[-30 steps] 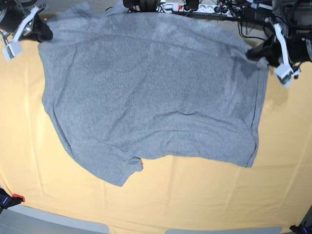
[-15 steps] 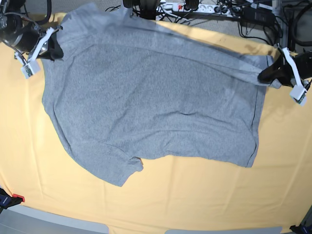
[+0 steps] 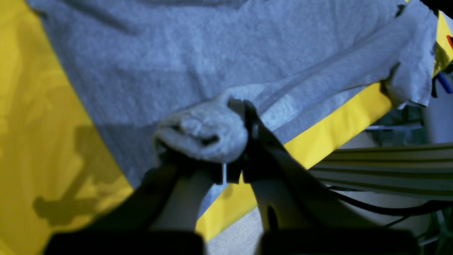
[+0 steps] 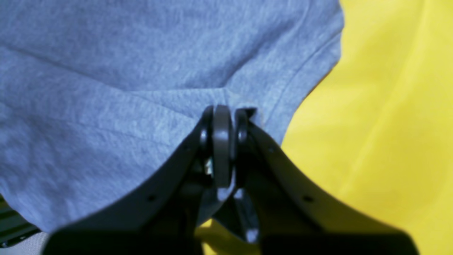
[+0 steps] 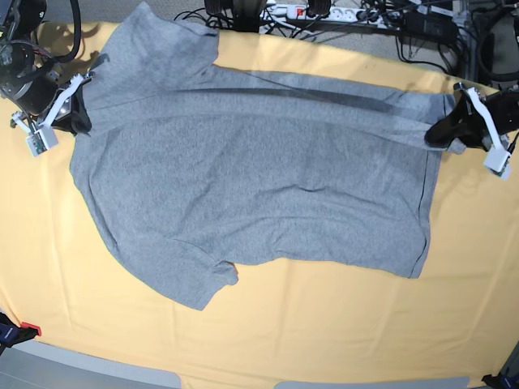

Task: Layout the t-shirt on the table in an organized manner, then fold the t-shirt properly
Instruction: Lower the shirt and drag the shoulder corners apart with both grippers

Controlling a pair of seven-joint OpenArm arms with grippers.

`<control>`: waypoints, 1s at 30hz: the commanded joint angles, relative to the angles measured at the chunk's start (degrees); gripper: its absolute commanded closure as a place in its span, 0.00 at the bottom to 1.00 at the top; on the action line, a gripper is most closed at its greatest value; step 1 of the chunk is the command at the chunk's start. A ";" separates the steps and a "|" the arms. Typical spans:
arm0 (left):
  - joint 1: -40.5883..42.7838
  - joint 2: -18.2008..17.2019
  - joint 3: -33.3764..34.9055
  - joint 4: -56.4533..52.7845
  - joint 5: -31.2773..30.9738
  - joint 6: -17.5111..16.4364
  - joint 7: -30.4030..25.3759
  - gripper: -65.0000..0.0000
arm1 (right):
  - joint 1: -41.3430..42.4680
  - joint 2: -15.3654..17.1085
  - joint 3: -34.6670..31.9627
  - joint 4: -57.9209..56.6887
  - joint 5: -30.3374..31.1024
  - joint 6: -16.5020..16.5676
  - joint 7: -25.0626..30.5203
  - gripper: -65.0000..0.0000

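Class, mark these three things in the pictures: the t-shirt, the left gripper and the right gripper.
t-shirt [image 5: 259,178]: base view, middle of the grey fabric.
left gripper [image 5: 438,132]: base view, black tip pinching the shirt's edge.
right gripper [image 5: 79,120]: base view, black tip clamped on the shirt's opposite edge.

The left tool [image 3: 226,156] is clamped on a bunched fold of the grey t-shirt [image 3: 219,63], which spreads away ahead of it over the yellow-covered counter [image 3: 39,124]. A taut ridge of fabric runs from the tool up to the right. The tool's shadow falls on the counter to its left.
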 commanded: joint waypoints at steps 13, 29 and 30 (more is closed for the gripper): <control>-11.50 -0.96 13.35 0.39 12.61 -0.30 -5.92 1.00 | 0.52 0.98 0.52 0.59 0.00 -0.22 1.55 1.00; -13.18 -0.94 14.08 0.39 21.88 -0.30 -12.50 1.00 | 1.46 0.98 0.52 0.59 -2.08 -1.62 3.26 1.00; -13.18 -0.94 14.08 0.39 21.90 -0.30 -12.74 1.00 | 1.49 0.98 0.52 0.59 -2.08 -1.60 3.32 1.00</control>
